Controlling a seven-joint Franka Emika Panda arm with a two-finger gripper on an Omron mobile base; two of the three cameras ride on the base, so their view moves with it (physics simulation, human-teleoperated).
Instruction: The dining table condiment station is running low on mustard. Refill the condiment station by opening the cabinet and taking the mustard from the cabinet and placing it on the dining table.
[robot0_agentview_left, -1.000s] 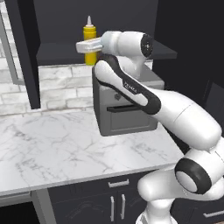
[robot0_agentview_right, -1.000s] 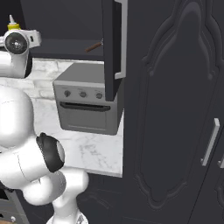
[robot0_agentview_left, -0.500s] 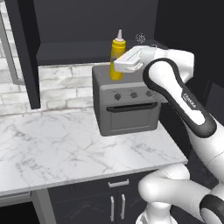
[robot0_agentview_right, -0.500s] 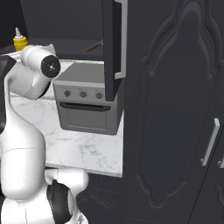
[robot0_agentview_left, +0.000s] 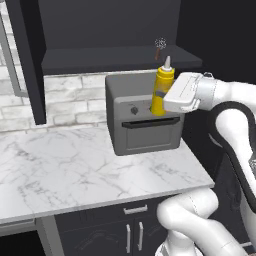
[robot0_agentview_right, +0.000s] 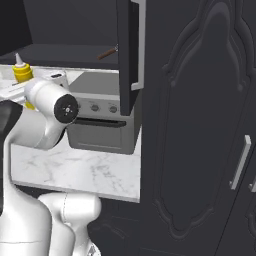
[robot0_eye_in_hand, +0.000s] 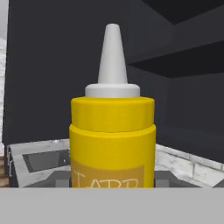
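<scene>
Mustard (robot0_agentview_left: 162, 92) is held upright in the end effector (robot0_agentview_left: 159, 100), right of centre in the left base view, in front of the upper part of the grey toaster oven (robot0_agentview_left: 144, 120). The end effector is closed on the lower body of the bottle; the yellow shoulder and the pale cone nozzle stand above the white hand. In the hand view the mustard (robot0_eye_in_hand: 113, 140) takes up the centre of the frame, nozzle pointing up, with pale lettering on an orange label near the bottom edge. In the right base view the top of the mustard (robot0_agentview_right: 21, 71) is seen at the far left, above the white arm.

The toaster oven stands on a white grey-veined marble desk (robot0_agentview_left: 75, 175), with a pale brick wall (robot0_agentview_left: 70, 100) behind it. Above it, in the upper part of the left base view, the black cabinet (robot0_agentview_left: 110, 30) is seen with its interior open, and a small brown item (robot0_agentview_left: 159, 47) lies on its shelf. In the right base view the open cabinet door (robot0_agentview_right: 129, 55) is seen edge-on at upper centre, with a silver bar handle (robot0_agentview_right: 140, 47). A tall black panelled door (robot0_agentview_right: 210, 125) fills the right side of that view.
</scene>
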